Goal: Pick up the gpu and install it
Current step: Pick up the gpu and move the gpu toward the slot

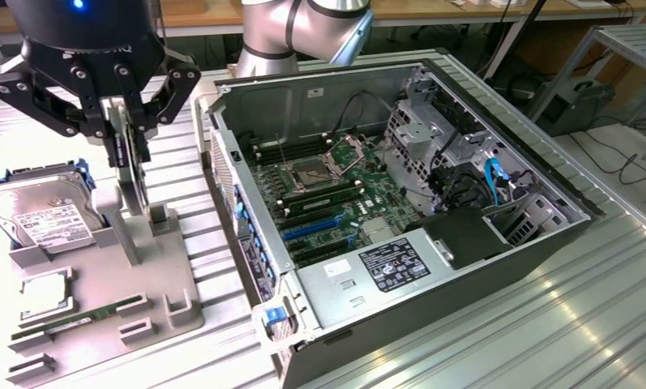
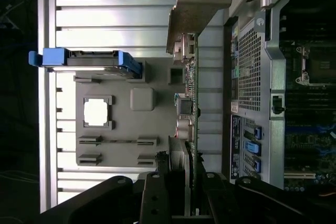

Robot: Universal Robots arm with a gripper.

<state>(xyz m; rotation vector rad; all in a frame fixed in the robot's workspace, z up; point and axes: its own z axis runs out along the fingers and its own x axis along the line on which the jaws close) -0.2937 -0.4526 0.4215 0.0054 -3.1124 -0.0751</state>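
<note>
The gripper (image 1: 128, 139) has its jaws drawn in to a narrow gap and clamped flat against both faces of the gpu (image 1: 137, 182), gripping it by its upper edge so the card hangs edge-down over the grey parts holder (image 1: 139, 275) on the bench (image 1: 582, 324). The card's lower edge hangs well clear above the holder. In the wrist view the gpu (image 2: 192, 108) runs edge-on away from the jaws, with its pale metal bracket (image 2: 195, 3) at the far end and the open computer case (image 2: 252, 66) just beside it. The card looks light and stiff but fragile: a thin board with exposed components and a fan on one face. The long bare edge opposite the connector seems the safest place to hold it, and any twist would probably load the board. The hard drive (image 1: 41, 215) in its blue carrier stands near the card, and the case's motherboard (image 1: 334, 194) lies well apart from it.
</note>
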